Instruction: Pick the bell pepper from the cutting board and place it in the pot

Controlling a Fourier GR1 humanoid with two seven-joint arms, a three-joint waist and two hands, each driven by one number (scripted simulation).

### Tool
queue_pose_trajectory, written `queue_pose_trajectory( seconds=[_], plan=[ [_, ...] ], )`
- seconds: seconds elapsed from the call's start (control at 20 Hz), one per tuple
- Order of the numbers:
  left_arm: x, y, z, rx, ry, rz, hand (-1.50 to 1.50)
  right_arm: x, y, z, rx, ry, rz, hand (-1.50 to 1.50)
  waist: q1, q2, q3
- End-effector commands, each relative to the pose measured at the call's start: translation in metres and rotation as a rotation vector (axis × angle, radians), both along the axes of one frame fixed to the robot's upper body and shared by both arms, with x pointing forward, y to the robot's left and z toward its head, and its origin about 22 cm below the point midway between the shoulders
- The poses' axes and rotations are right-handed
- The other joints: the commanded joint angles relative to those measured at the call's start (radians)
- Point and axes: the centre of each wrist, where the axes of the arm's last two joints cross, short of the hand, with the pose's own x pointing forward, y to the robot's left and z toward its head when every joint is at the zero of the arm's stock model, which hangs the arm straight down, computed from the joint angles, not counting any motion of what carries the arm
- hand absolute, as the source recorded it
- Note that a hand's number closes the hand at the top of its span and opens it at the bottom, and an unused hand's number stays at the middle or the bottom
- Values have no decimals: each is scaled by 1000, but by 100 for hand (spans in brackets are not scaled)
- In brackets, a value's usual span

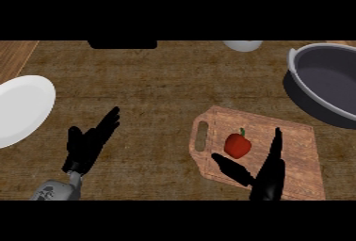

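Note:
A red bell pepper [238,145] with a green stem lies on the wooden cutting board [299,136] at the right of the counter. My right hand [268,176] is over the board's near part, open, with its thumb [233,169] just below the pepper and its straight fingers [276,143] to the pepper's right. The pepper sits in the gap between them, not held. The dark grey pot [327,84] stands at the far right, beyond the board. My left hand [89,143] rests open at the lower left, fingers pointing up.
A white plate [21,110] lies at the left edge. A white object [242,45] and a black object [122,44] sit at the counter's far edge. Bare wood-grain counter spreads between the plate and the board.

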Motion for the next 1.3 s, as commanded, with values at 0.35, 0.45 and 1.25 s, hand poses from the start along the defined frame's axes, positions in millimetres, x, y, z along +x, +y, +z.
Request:
queue_pose_trajectory(
  seconds=[0.35, 0.45, 1.25],
  plan=[
    [-10, 1, -9, 7, -1, 10, 0, 5, 8, -33, 175, -108, -66, -150, 2, 1, 0],
    [12, -16, 6, -3, 16, 5, 0, 10, -2, -51, 194, -112, -69, -150, 1, 2, 1],
    [6, -12, -10, 1, 18, -5, 0, 23, -4, -96, 177, -238, 7, 150, 7, 2, 1]
  ],
)
